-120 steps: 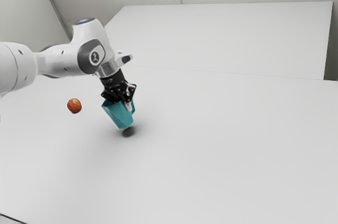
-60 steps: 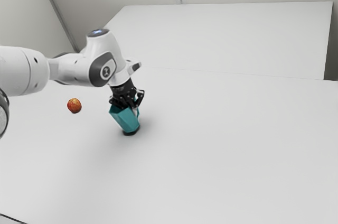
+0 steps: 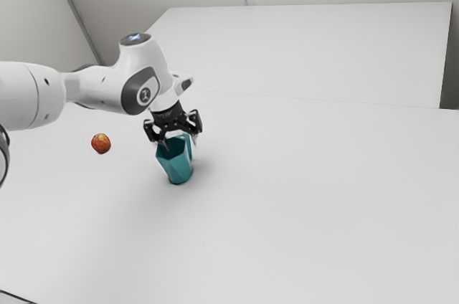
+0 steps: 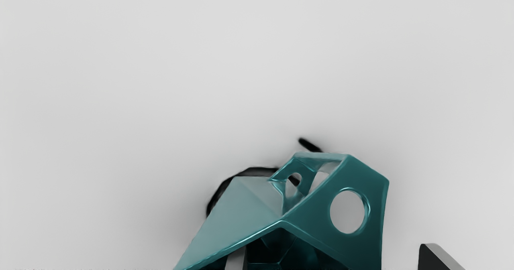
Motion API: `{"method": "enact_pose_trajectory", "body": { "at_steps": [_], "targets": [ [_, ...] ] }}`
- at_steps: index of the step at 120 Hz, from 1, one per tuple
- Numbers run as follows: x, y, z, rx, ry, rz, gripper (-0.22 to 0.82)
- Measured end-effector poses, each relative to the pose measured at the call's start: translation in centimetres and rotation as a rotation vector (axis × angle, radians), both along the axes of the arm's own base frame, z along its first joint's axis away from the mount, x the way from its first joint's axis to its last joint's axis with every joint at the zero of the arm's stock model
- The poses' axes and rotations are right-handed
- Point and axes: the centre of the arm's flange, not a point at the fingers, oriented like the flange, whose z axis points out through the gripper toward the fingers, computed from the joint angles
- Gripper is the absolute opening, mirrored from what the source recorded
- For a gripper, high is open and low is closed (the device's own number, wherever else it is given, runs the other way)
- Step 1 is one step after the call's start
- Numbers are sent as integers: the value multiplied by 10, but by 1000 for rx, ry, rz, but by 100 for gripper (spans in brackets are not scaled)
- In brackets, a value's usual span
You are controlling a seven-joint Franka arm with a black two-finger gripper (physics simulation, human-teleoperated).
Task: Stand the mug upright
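White tabletop, teal mug under the hand — fingers spread, one at its mouth

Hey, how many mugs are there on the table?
1: the teal mug, on the table below the end effector, to the exterior view's right of the orange-red round object. The arm might hide another.

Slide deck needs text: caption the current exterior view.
Open claw at the mouth of a teal mug, one finger inside, a red ball toward the exterior view's left.
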Motion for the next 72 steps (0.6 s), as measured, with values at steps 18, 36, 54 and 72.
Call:
{"method": "enact_pose_trajectory", "body": {
  "at_steps": [18, 36, 54, 72],
  "targets": [
    [-6, -16, 34, 20, -16, -20, 53],
    [-3, -27, 71, 32, -36, -66, 57],
    [-5, -37, 115, 64, -64, -150, 59],
    [-12, -50, 159, 102, -67, -224, 60]
  ]
}}
